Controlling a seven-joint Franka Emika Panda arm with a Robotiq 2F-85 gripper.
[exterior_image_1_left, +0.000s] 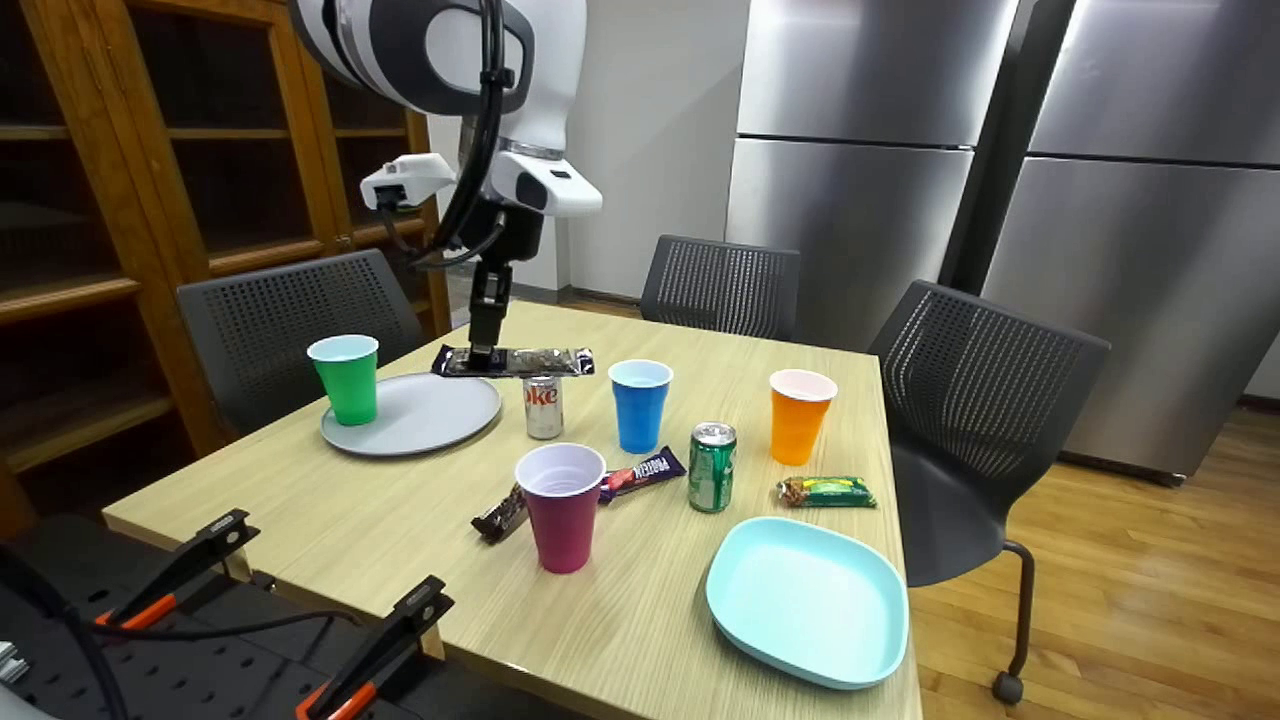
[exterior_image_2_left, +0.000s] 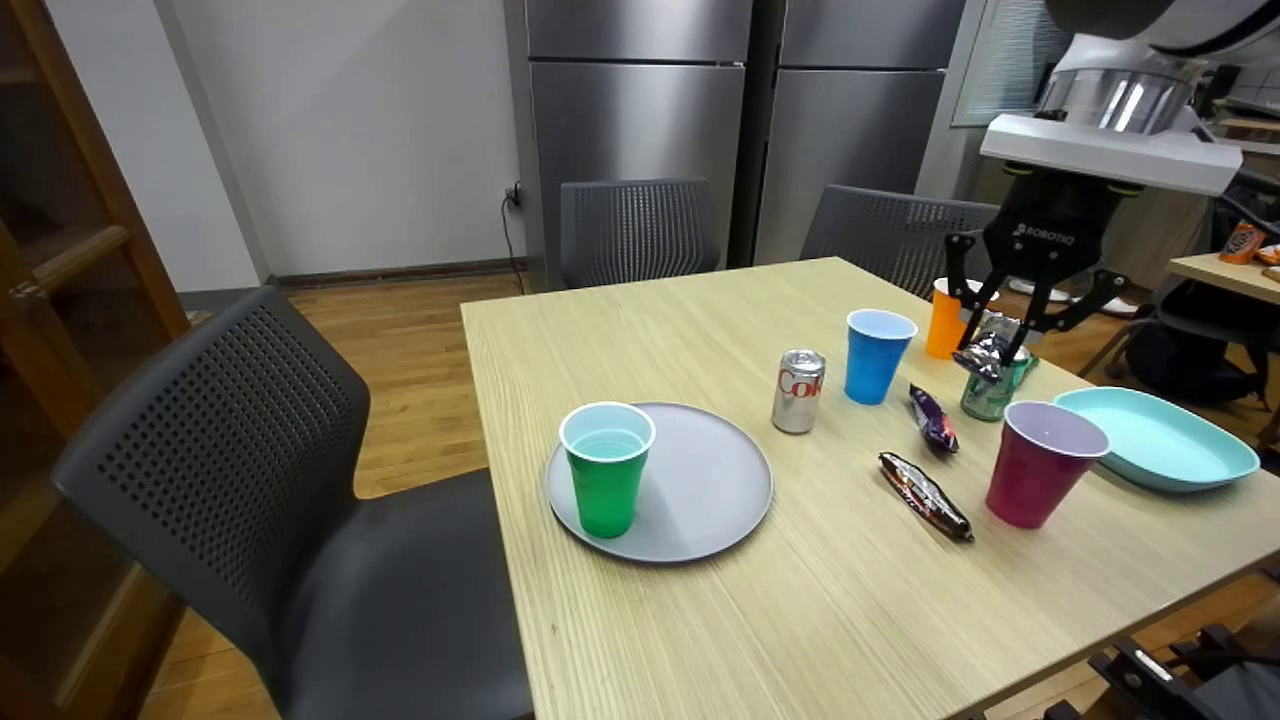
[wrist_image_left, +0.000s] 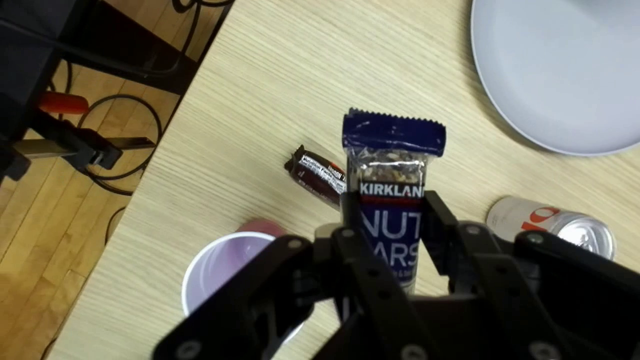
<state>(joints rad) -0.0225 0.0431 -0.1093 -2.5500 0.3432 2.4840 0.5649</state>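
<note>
My gripper (wrist_image_left: 392, 207) is shut on a Kirkland nut bar (wrist_image_left: 394, 167), with a finger along each long side. The bar's dark blue crimped end points away from me in the wrist view. In an exterior view the bar (exterior_image_1_left: 545, 362) hangs level above the table. Another exterior view shows the gripper (exterior_image_2_left: 988, 350) and the bar's silvery end, in front of the green can (exterior_image_2_left: 990, 398). Below lie a dark brown wrapped bar (wrist_image_left: 316, 175) and a maroon cup (wrist_image_left: 225, 270), partly hidden by the gripper. A Diet Coke can (wrist_image_left: 525, 217) stands to the right.
A grey plate (exterior_image_1_left: 450, 425) bears a green cup (exterior_image_1_left: 348, 385). Also on the table are a blue cup (exterior_image_1_left: 640, 405), an orange cup (exterior_image_1_left: 797, 425), a purple protein bar (exterior_image_1_left: 645, 473), a green-wrapped bar (exterior_image_1_left: 840, 491) and a teal tray (exterior_image_1_left: 810, 600). Chairs stand around the table.
</note>
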